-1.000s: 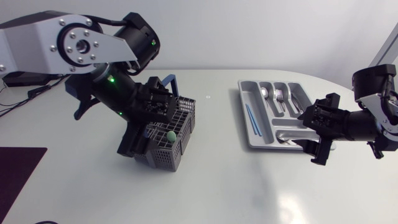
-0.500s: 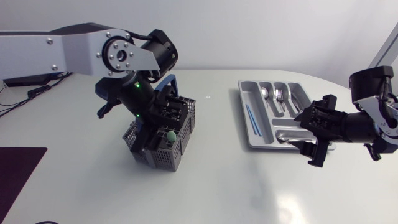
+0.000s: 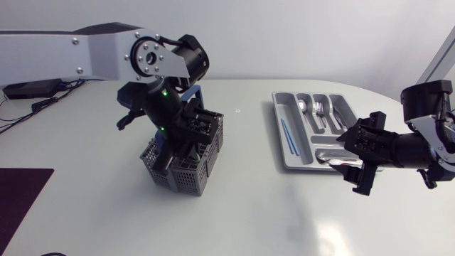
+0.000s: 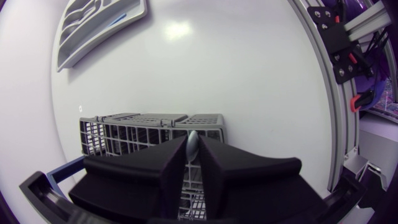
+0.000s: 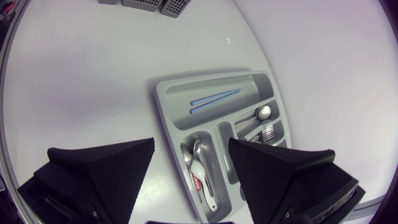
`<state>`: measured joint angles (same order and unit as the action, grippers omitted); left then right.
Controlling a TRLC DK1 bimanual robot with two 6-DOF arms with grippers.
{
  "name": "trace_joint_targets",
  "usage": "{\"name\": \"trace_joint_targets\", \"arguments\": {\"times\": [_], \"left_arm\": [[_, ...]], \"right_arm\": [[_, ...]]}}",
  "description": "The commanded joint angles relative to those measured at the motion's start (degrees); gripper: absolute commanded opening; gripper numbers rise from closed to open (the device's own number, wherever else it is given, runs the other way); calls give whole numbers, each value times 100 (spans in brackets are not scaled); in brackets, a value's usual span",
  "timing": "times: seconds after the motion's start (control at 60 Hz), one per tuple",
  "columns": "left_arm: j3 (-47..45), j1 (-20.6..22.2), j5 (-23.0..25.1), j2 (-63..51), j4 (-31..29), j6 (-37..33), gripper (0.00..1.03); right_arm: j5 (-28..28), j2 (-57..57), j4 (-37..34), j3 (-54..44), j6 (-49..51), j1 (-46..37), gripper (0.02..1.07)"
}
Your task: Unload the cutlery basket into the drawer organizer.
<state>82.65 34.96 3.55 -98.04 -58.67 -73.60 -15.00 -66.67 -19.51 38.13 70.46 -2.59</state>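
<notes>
The dark grey cutlery basket (image 3: 179,169) with a blue handle (image 3: 197,91) stands left of the table's middle. My left gripper (image 3: 186,146) reaches down into it from above. In the left wrist view its fingers (image 4: 149,171) stand almost together, shut on the pale rounded end of a cutlery piece (image 4: 193,144) above the basket (image 4: 149,127). The grey drawer organizer (image 3: 277,124) lies at the right, holding blue sticks (image 3: 287,135), forks (image 3: 319,110) and spoons (image 5: 198,165). My right gripper (image 3: 353,162) hovers open by the organizer's (image 5: 163,99) near end, with nothing between its fingers.
A dark mat (image 3: 21,192) lies at the table's front left corner. Bare white table stretches between the basket and the organizer and along the front edge.
My left arm swung right and lowered its gripper into the basket, covering the green-tipped piece seen there before; its fingers came together. The right arm barely shifted.
</notes>
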Motion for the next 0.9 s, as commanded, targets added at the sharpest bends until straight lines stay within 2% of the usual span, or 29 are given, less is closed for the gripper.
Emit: {"name": "trace_joint_targets", "arguments": {"times": [0.0, 0.6, 0.883], "left_arm": [[278, 2, -30, -40, -197, -154, 6], [1078, 187, -30, 584, -1173, 118, 5], [1359, 415, -30, 892, -1542, 382, 5]], "right_arm": [[-20, 84, 26, -148, -85, 48, 88], [-38, 770, -290, -271, -146, 277, 88], [-310, 1526, -651, -165, -480, 567, 88]]}}
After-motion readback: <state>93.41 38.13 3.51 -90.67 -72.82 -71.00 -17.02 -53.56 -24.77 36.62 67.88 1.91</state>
